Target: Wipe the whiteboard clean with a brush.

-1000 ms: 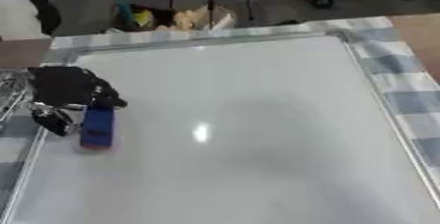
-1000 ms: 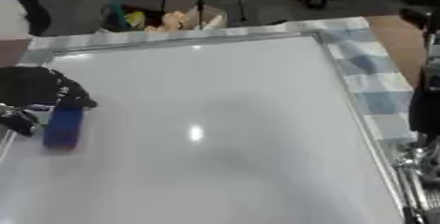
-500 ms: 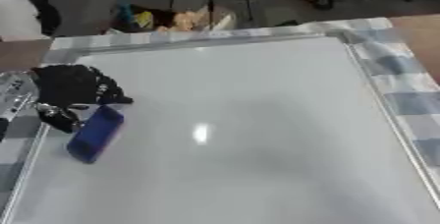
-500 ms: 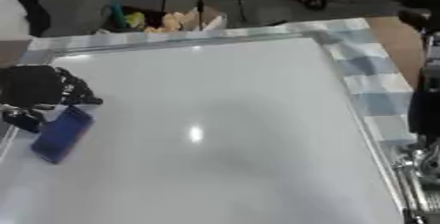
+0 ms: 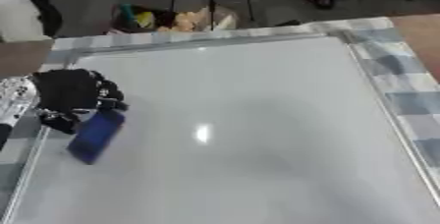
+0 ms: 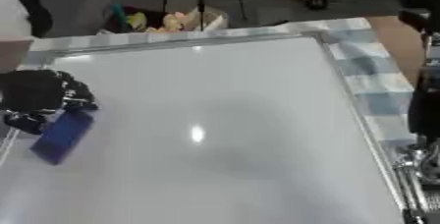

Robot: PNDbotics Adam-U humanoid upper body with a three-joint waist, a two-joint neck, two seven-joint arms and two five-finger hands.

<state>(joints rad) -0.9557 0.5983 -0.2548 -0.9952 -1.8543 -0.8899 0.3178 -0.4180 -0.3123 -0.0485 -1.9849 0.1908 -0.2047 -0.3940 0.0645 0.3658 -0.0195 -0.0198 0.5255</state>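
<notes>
left robot hand [image 5: 70,95] blurred, covering the blue brush [image 5: 95,135] top, whiteboard [image 5: 258,134] cut off below

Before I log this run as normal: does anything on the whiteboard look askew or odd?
Only the blue brush: it lies slanted near the whiteboard's left edge, its upper end at the curled left hand. The board shows no marks, only glare.

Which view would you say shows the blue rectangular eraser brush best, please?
The left eye view: the blue rectangular eraser brush lies whole and well inside the picture, tilted on the whiteboard under the black left hand. The right eye view shows it too, but nearer the picture's left edge.
</notes>
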